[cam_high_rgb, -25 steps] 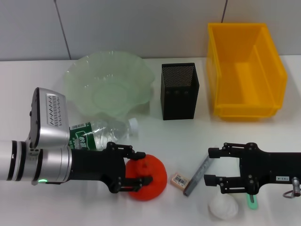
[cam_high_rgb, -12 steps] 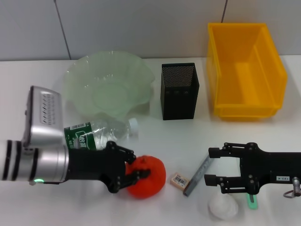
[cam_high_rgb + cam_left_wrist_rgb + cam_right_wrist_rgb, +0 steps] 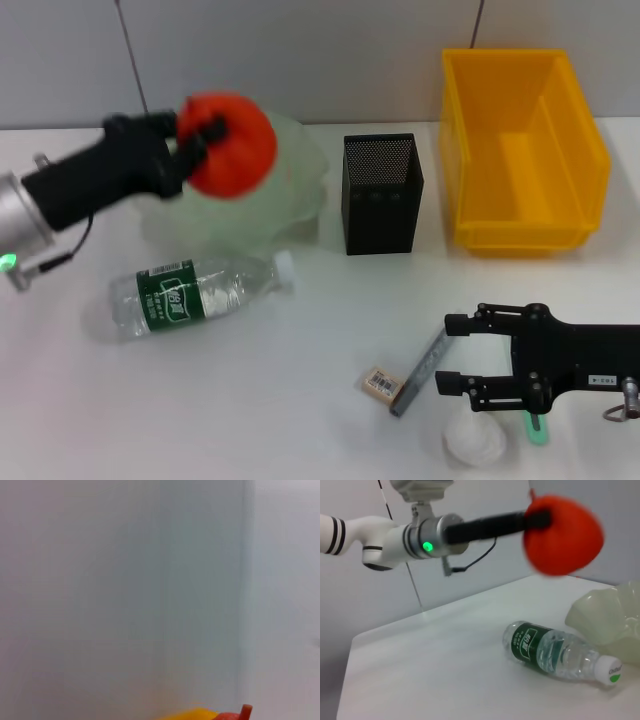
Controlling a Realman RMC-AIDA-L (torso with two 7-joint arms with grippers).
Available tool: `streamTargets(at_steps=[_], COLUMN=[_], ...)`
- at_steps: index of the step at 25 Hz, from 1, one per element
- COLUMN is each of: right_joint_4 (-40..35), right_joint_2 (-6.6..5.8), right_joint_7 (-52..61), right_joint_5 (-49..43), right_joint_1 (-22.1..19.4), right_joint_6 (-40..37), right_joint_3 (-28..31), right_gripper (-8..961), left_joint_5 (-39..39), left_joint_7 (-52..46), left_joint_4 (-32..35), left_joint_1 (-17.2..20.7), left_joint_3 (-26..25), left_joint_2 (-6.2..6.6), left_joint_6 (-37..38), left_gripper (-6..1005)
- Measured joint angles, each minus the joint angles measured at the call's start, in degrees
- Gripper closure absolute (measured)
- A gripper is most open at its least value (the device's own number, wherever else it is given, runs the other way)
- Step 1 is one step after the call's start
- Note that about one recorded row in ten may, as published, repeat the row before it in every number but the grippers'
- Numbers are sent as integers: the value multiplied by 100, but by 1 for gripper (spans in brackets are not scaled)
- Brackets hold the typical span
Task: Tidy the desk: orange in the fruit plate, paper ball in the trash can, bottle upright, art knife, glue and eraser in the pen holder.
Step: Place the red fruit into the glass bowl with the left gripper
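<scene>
L claw is clamped on the orange, held up in the air over the fruit plate, w/ the plate's ruffled rim showing below and to the R of the fruit. In the R wrist view the same claw grips the orange well above the counter, and the plate sits lower down beside it. L wrist view gives mostly blank wall, plus a sliver of the orange at the edge.

Bottle lies on its side on the counter, below the L claw and nearer the robot, cap pointing toward the pen holder. The holder stands upright just R of the plate; trash can stands further R, apart from it.

R claw hovers low near the front edge of the counter, fingers spread apart, gripping nothing. Art knife lies just L of that claw, slanted. Eraser lies just L of the knife's near end, close to it; can't tell if touching. Paper ball sits below the R claw, partly covered by it. Glue pokes out from under the R arm, only a short green bit visible.
</scene>
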Motion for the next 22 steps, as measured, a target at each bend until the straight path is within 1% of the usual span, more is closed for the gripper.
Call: streamTargets(at_steps=[1, 2, 3, 9, 10, 11, 13, 14, 17, 18, 22], right_joint_4=[-2, -3, -4, -4, -4, -3, 7, 11, 13, 15, 27], right_joint_2=[3, 6, 9, 38, 41, 44, 48, 49, 50, 52, 70], right_joint_7=[0, -1, -1, -9, -10, -10, -11, -13, -19, -20, -36], right_joint_5=[0, 0, -1, 0, 0, 0, 0, 0, 0, 0, 0], right_joint_1=[4, 8, 13, 24, 27, 29, 34, 34, 35, 36, 52], right_joint_6=[0, 0, 0, -2, -2, -2, -2, 0, 5, 8, 58], right_joint_3=[0, 0, 1, 0, 0, 0, -1, 0, 7, 8, 9], right_gripper=[192, 191, 191, 191, 191, 191, 191, 191, 192, 192, 192], left_joint_5=[-240, -283, -389, -515, -515, -547, -554, -581, -581, -747, -802], left_joint_7=[96, 135, 230, 956, 956, 1233, 1325, 1527, 1527, 1897, 1967], left_joint_4=[-144, -190, -329, -1028, -1028, -1221, -1294, -1423, -1423, -1576, -1633], left_joint_1=[-81, -116, -218, -783, -783, -917, -955, -1023, -1023, -1060, -1074], left_joint_3=[9, 9, 10, 38, 38, 28, 20, 1, 1, 21, 20], left_joint_2=[-6, -7, -12, -39, -39, -52, -53, -54, -54, -61, -63], left_joint_6=[-347, -447, -715, -2320, -2320, -2641, -2713, -2827, -2827, -2880, -2940], left_gripper=[806, 818, 829, 880, 886, 893, 903, 908, 922, 927, 777])
